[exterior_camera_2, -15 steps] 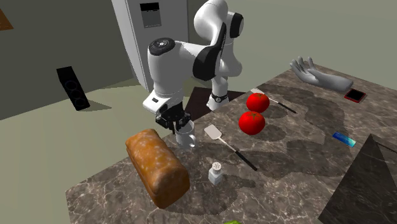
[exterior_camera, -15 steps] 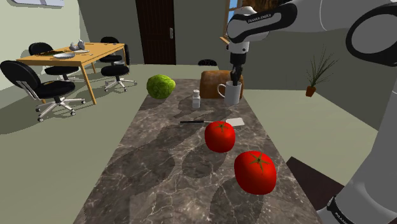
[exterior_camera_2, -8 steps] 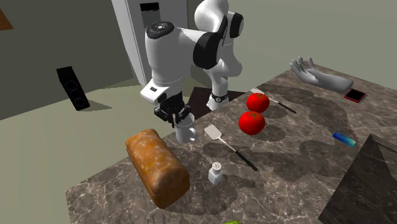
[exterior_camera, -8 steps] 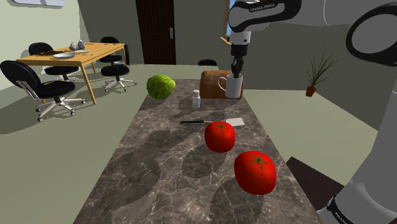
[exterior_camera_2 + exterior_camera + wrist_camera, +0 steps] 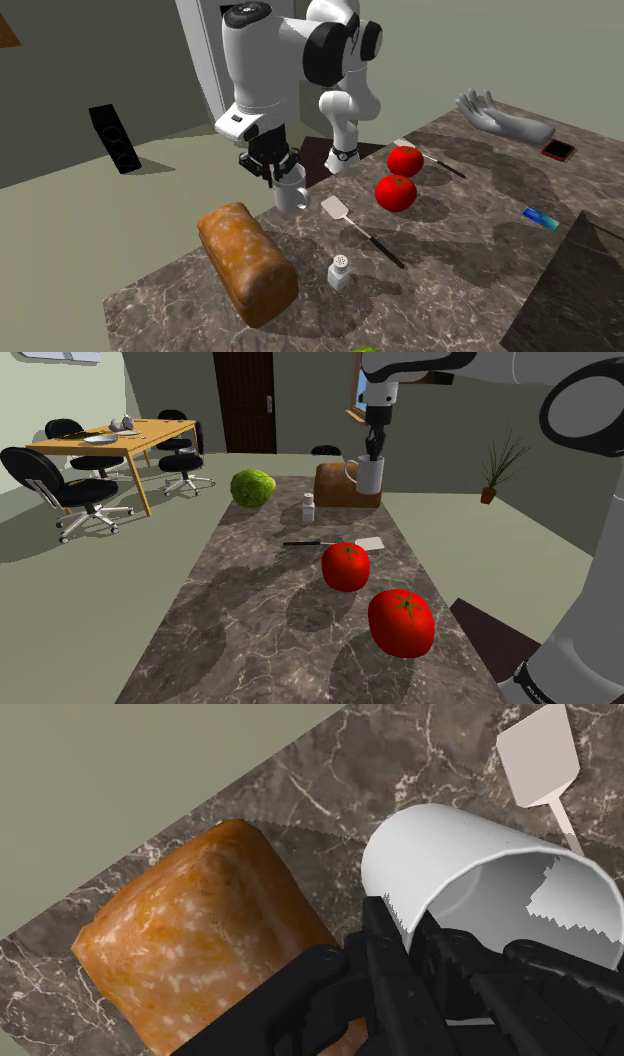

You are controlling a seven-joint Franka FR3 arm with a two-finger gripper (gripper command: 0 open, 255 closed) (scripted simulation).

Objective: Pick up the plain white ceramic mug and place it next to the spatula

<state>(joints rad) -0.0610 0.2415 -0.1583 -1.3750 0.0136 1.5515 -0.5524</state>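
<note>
Claw [image 5: 372,452] was pinching the white mug [image 5: 367,475] by its rim: in the wrist view one black finger [image 5: 440,954] sat inside the mug [image 5: 470,869], the other outside, w/ the wall between them. Mug hung upright under the claw and, in the shoulder view, looked clear of the dark marble surface [image 5: 250,632], though I couldn't be sure of the gap. Mug's interior showed plain grey-white wall plus that one finger.

Mug was over the far end of the surface, close to the long edge on the stand's side, just beside a brown bread loaf [image 5: 334,485]. In the second exterior view the claw [image 5: 277,178] and mug [image 5: 291,192] were near that edge, w/ the loaf [image 5: 246,262] lying toward the corner.

Spatula [image 5: 369,542] lay flat approx mid-surface, pale head toward the stand-side edge, thin handle pointing at the opposite long edge. Mug was near the spatula's head [image 5: 335,208] but apart from it.

A small shaker [image 5: 309,507] stood btw loaf and spatula. A green lettuce [image 5: 253,487] sat at the other far corner. Two red tomatoes [image 5: 346,566] [image 5: 401,622] lay along the stand-side edge, nearer the stand. Also on the surface: a grey hand-shaped object [image 5: 500,118], a red phone [image 5: 558,150] and a blue card [image 5: 540,218].
</note>
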